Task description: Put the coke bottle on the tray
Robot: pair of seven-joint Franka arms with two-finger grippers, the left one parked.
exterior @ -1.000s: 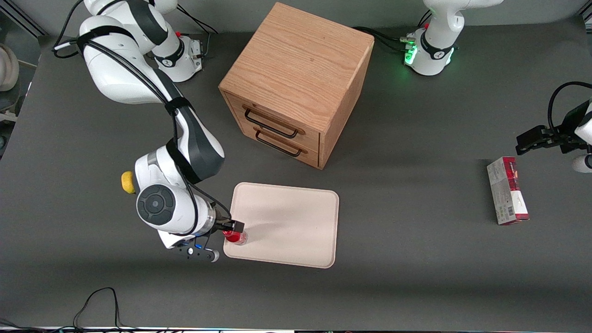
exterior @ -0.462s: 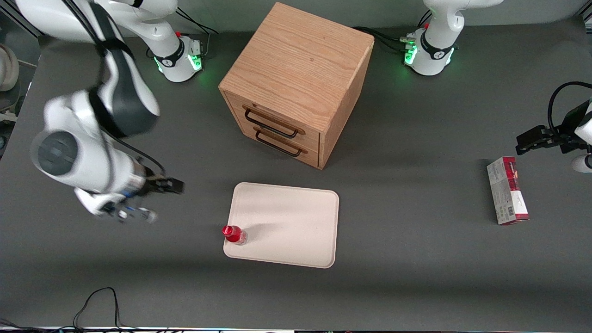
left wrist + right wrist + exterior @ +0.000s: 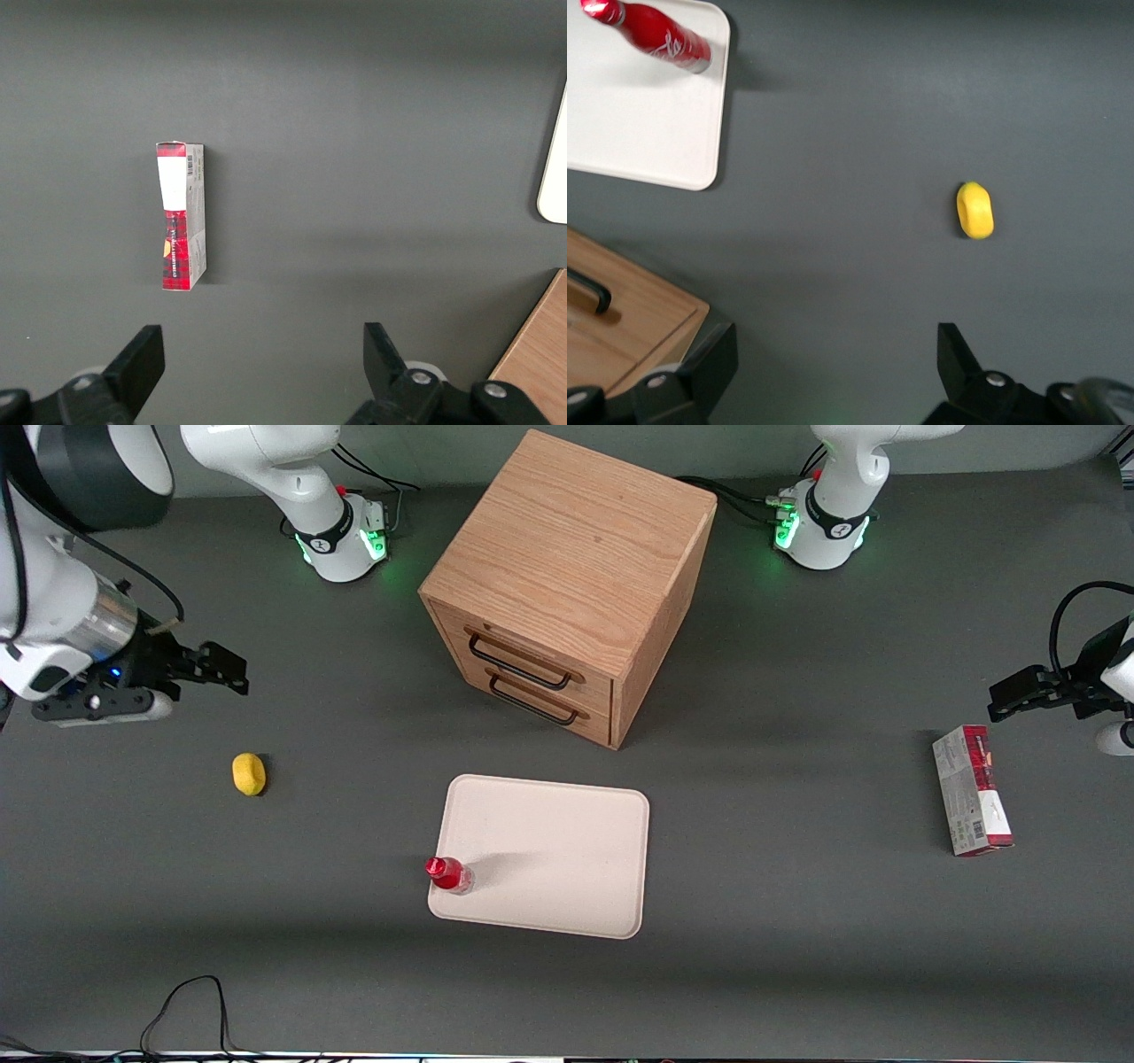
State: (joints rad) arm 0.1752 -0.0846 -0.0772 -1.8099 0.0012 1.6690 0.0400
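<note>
The small red coke bottle (image 3: 448, 874) stands upright on the cream-white tray (image 3: 558, 850), at the tray's near corner toward the working arm's end. It also shows in the right wrist view (image 3: 656, 35) on the tray (image 3: 629, 124). My right gripper (image 3: 217, 673) is open and empty, raised high, well away from the tray toward the working arm's end of the table. Between its spread fingers (image 3: 957, 354) only bare table shows.
A yellow lemon-like lump (image 3: 249, 773) lies on the table away from the tray, toward the working arm's end, also in the wrist view (image 3: 974, 210). A wooden two-drawer cabinet (image 3: 567, 576) stands farther from the camera than the tray. A red-and-white carton (image 3: 972, 790) lies toward the parked arm's end.
My gripper has let go of the bottle, leaving it on the tray, and has risen and drawn back toward the working arm's end. The yellow lump is uncovered.
</note>
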